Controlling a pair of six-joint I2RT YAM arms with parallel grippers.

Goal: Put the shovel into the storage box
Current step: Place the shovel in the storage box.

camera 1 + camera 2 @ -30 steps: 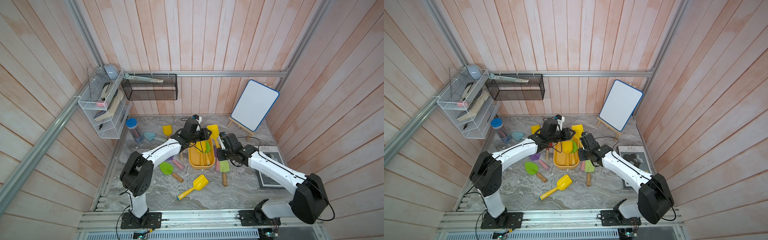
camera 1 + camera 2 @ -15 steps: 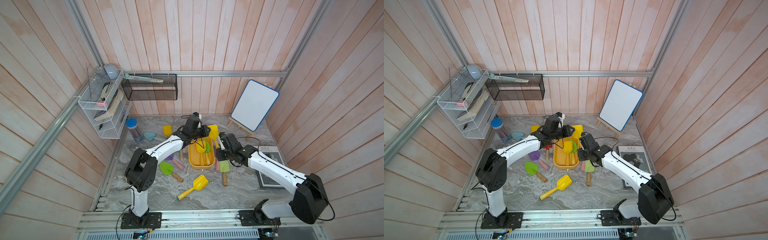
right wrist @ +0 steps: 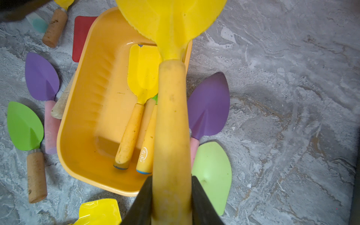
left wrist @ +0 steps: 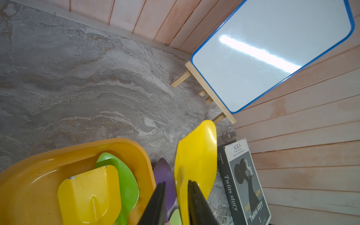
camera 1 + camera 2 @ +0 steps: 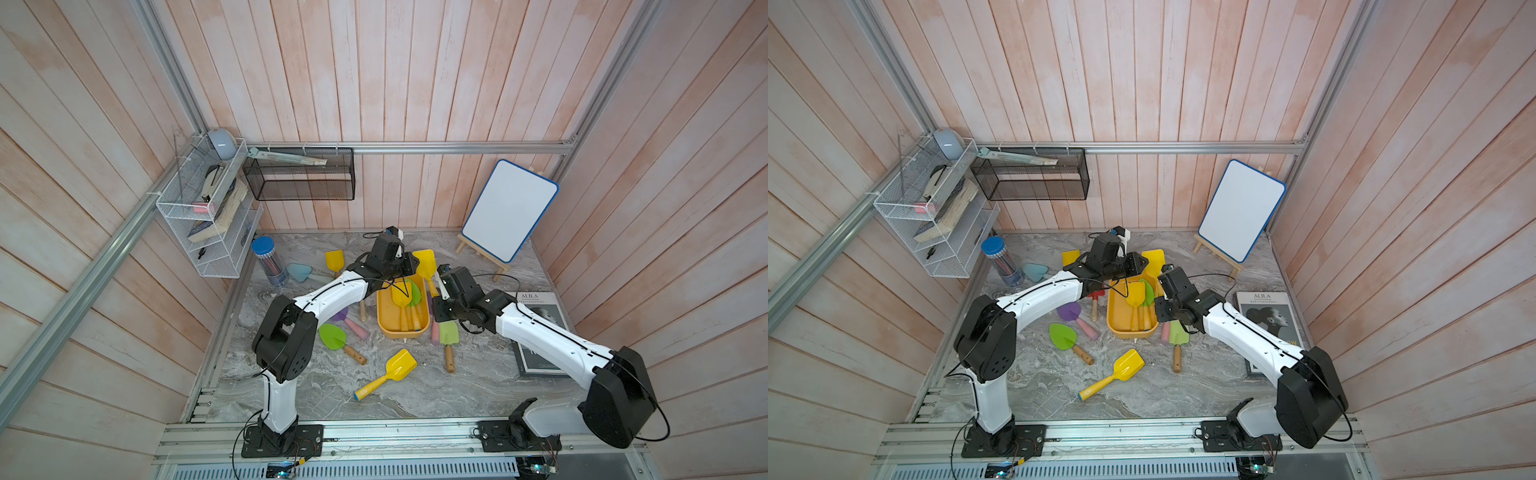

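**Yellow shovel [image 3: 171, 116] at the storage box [image 3: 93, 109].** The shovel is held clear of the desk [image 3: 292, 97]. It hangs above the box's long rim on the side of the purple trowel [image 3: 208, 103], with its blade reaching past the box's far end. It is not yet inside.

The right gripper [image 3: 171, 177] has its jaws clamped on the round handle near its end. The left gripper [image 4: 176, 182] has its jaws close on either side of the blade's thin edge. Whether they pinch it cannot be told.

2 shovels lie in the box: a small yellow shovel [image 3: 143, 68] and a green shovel [image 4: 126, 185].

The held shovel looks like light, stiff plastic. Its glossy blade is probably slippery and liable to twist in a pinch, so the thick, matt handle, gripped across its width, seems the safer hold.
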